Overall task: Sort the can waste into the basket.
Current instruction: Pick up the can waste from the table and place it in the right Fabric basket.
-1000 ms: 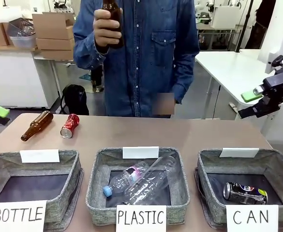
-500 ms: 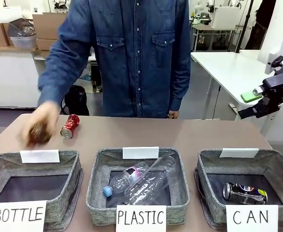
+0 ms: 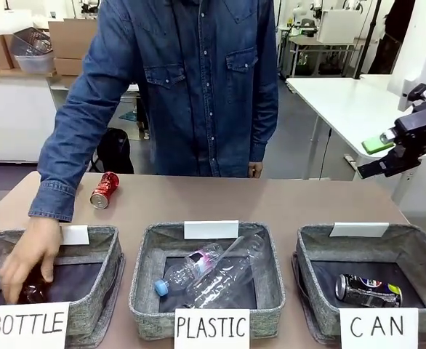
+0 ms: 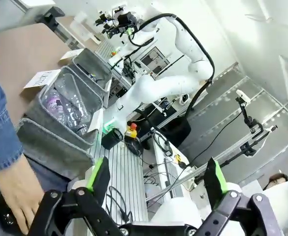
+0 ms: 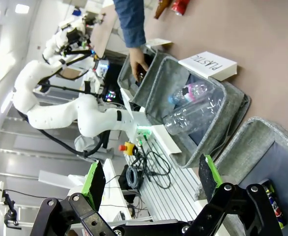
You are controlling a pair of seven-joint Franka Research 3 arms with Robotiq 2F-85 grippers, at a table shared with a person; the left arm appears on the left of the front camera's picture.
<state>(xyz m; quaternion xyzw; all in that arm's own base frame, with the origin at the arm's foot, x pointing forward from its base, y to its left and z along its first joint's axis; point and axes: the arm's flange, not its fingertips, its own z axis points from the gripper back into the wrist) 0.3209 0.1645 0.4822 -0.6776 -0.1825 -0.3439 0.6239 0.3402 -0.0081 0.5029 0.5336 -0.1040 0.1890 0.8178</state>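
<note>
Front view, right tool (image 3: pixel 368 158): raised off the right end of the worktop (image 3: pixel 307 203), fingers spread, nothing between them.
Front view, red can (image 3: pixel 105 190): lying on the worktop at far left, outside every basket.
Front view, dark can (image 3: pixel 368 291): on its side inside the CAN basket (image 3: pixel 424 251), the right one of the row.
Front view, person's hand (image 3: pixel 25 262): reaching down into the BOTTLE basket (image 3: pixel 110 254), on a dark object I cannot make out.
Front view, PLASTIC basket (image 3: pixel 144 273): middle of the row, clear bottles (image 3: pixel 220 273) inside.
Left wrist view, left tool (image 4: pixel 156 177): fingers spread wide, empty, off the worktop's end; person's hand low at picture left.
Right wrist view, right tool: fingers spread, empty, the basket row beyond them.
Right wrist view, dark can: partly visible inside the CAN basket at the lower right edge.
Right wrist view, red can: at the top edge on the worktop, just beside a brown bottle (image 5: pixel 159 7).
</note>
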